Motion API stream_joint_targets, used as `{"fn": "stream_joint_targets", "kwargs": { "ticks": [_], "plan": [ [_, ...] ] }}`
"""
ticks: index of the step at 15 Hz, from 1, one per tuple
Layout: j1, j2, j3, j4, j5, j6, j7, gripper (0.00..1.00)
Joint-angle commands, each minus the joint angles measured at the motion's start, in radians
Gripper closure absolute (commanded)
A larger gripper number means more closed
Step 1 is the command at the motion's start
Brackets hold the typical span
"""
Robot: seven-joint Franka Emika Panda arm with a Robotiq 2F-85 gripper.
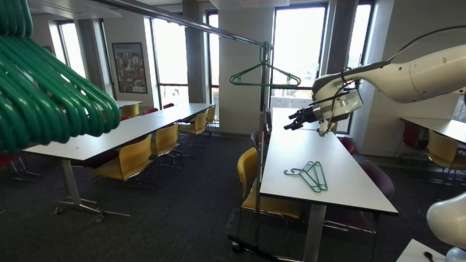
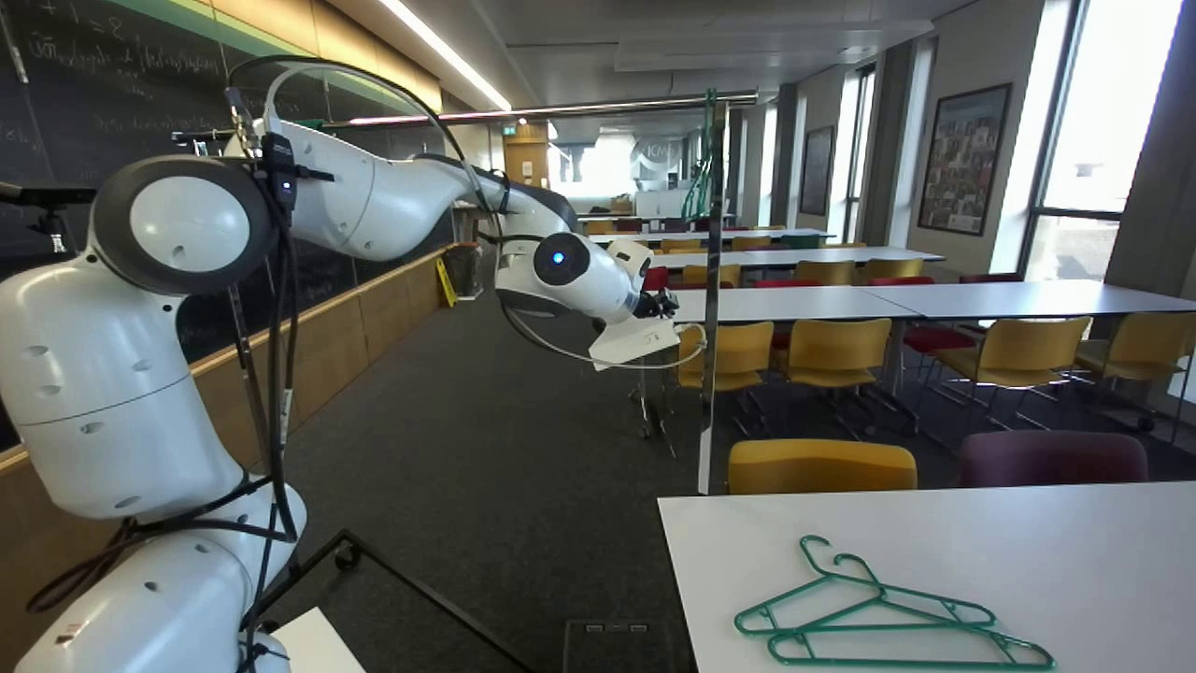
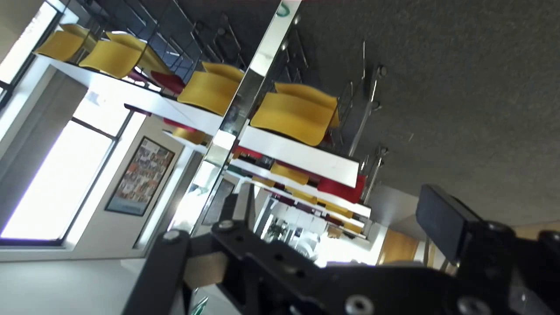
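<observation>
Yellow chairs (image 2: 838, 351): loads of 'em, out ahead of the gripper (image 1: 289, 122), lower down
White tables (image 2: 804, 303): long rows, same direction
Framed poster (image 1: 130, 68): hanging way past the gripper
Blackboard (image 2: 103, 121): chalk scribbles, off to the gripper's side

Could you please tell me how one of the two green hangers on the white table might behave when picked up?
The hangers are probably light and fairly stiff, being thin, open frames. Since they overlap, lifting one might drag the other along. Lying flat on the smooth-looking table, they would likely slide rather than roll if nudged.
</observation>
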Motion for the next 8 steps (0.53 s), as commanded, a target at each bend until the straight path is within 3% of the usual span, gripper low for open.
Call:
{"fn": "stream_joint_targets", "kwargs": {
  "ticks": [1,2,3,8],
  "plan": [
    [-0.007,-0.121,-0.084,-0.065,0.214,-0.136,-0.131,0.0],
    [-0.008,-0.129,-0.082,-0.09,0.203,-0.088,-0.139,0.0],
    [-0.004,-0.065,-0.067,-0.033,0.159,-0.085,-0.106,0.0],
    [-0.004,-0.092,-0.079,-0.076,0.165,-0.085,-0.109,0.0]
  ]
}}
